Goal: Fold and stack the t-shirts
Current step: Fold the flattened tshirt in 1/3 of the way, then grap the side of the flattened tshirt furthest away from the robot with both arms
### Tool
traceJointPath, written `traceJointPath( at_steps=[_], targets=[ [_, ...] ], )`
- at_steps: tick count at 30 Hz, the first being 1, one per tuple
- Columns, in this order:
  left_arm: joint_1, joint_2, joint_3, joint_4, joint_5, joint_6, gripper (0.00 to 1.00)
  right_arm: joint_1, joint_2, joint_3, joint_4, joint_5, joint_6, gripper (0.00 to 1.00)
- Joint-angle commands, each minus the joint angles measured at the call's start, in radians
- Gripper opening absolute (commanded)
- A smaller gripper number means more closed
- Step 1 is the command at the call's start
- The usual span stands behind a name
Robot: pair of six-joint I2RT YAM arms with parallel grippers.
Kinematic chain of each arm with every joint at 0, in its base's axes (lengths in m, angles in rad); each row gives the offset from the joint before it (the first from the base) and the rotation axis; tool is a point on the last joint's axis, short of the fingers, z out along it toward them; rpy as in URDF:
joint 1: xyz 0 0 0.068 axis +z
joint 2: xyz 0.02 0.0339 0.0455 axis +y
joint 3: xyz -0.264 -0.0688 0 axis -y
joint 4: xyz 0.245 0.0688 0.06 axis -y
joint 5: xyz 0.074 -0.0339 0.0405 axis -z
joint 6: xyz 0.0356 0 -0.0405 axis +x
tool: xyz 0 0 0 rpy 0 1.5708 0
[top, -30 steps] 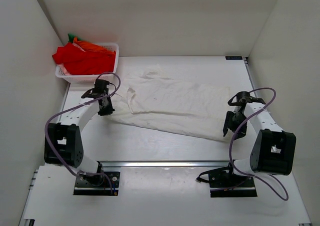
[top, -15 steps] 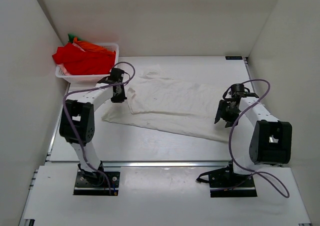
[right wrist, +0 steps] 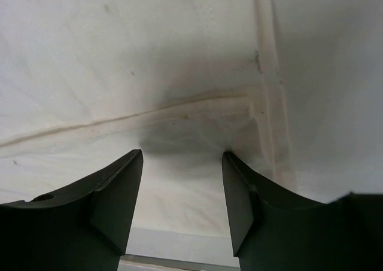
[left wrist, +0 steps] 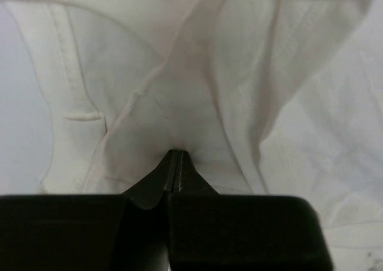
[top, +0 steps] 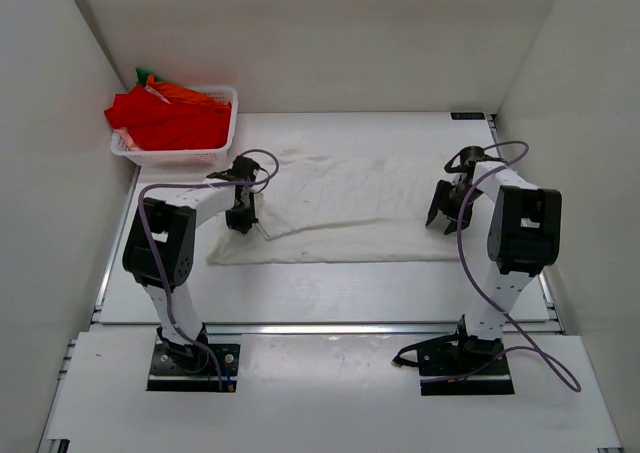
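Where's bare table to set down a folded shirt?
Widest: table strip between white t-shirt and the near edge. Narrower strip between it and the back wall. Crowded: basket far-left, left gripper and right gripper at the shirt's ends.

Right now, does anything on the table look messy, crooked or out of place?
The white t-shirt lies rumpled, its left part bunched into folds where the left gripper pinches it. Red shirts heap over the basket rim at far left. Nothing looks damaged.

White t-shirt, red t-shirts
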Motion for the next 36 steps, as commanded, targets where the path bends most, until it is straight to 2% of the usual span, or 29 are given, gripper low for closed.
traceJointPath(
  at_steps=[1,5,11,13,15,17,21,25,30,33,36],
  targets=[
    [-0.063,-0.044,-0.108,-0.156,0.031,-0.003,0.00,-0.010,0.083,0.067,0.061,0.050,-0.050,0.53],
    [-0.096,-0.136,-0.188,-0.172,0.041,-0.027,0.00,-0.004,0.089,0.094,0.004,0.061,-0.056,0.54],
    [-0.083,-0.243,-0.273,-0.190,0.028,-0.023,0.00,0.025,-0.029,-0.100,0.003,0.062,-0.059,0.55],
    [-0.057,-0.294,-0.268,-0.183,0.021,-0.017,0.00,0.017,-0.072,-0.178,0.003,0.068,-0.049,0.55],
    [-0.024,-0.327,-0.233,-0.166,0.043,0.000,0.02,0.008,-0.126,-0.186,0.026,0.059,-0.053,0.54],
    [0.000,-0.335,-0.126,-0.152,0.080,0.009,0.07,0.008,-0.152,-0.150,0.004,0.062,-0.065,0.54],
    [-0.003,-0.259,0.139,-0.184,0.075,0.037,0.18,0.017,-0.144,0.071,-0.082,0.070,-0.093,0.56],
    [-0.017,-0.070,0.447,-0.192,0.051,0.057,0.31,0.023,-0.080,0.284,-0.109,0.067,-0.096,0.57],
    [-0.030,0.218,0.805,-0.233,0.017,0.086,0.32,0.019,0.052,0.455,-0.097,0.074,-0.079,0.60],
    [-0.032,0.358,0.917,-0.215,-0.017,0.098,0.36,0.016,0.106,0.507,-0.068,0.062,-0.078,0.60],
    [-0.021,0.455,0.953,-0.137,-0.028,0.101,0.48,0.028,0.127,0.513,0.008,0.033,-0.073,0.60]
  ],
)
